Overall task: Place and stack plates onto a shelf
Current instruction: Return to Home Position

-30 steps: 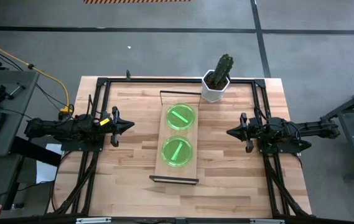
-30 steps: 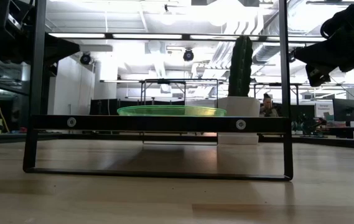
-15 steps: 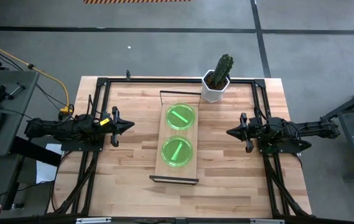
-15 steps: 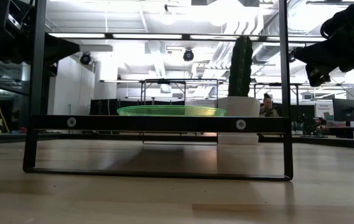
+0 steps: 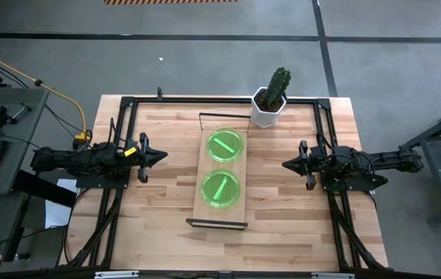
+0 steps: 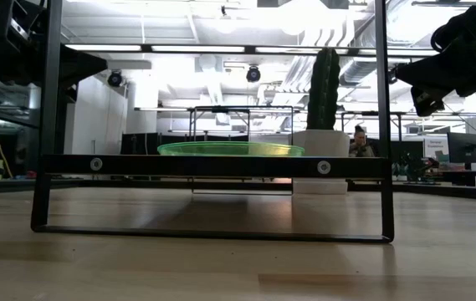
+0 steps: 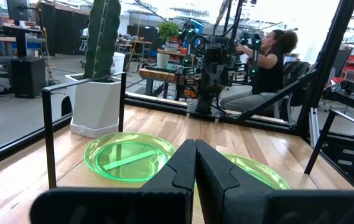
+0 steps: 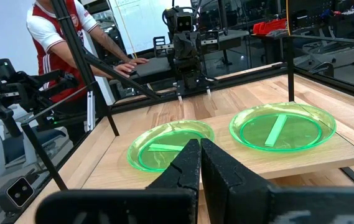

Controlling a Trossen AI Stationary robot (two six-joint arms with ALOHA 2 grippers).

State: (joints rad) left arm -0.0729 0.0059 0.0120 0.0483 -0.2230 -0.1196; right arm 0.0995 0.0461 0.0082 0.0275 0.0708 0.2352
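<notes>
Now the plates (image 5: 220,188) lie in two spots on the shelf (image 5: 222,166). They look light, stiff and slippery, so pinch a rim. The left tool (image 5: 160,157) and right tool (image 5: 287,164) wait on either side, squeezed together and empty.

The shelf (image 5: 218,215) stands at the middle of the worktop (image 5: 166,209), its length running near to far. On it the plates (image 5: 225,145) lie in two spots, one toward the far end and one toward the near end, apart from each other. A cactus pot (image 5: 267,111) sits on the worktop just right of the shelf's far end. The left gripper (image 5: 162,157) is left of the shelf, and the right gripper (image 5: 286,164) is right of it, both clear of the board.
</notes>
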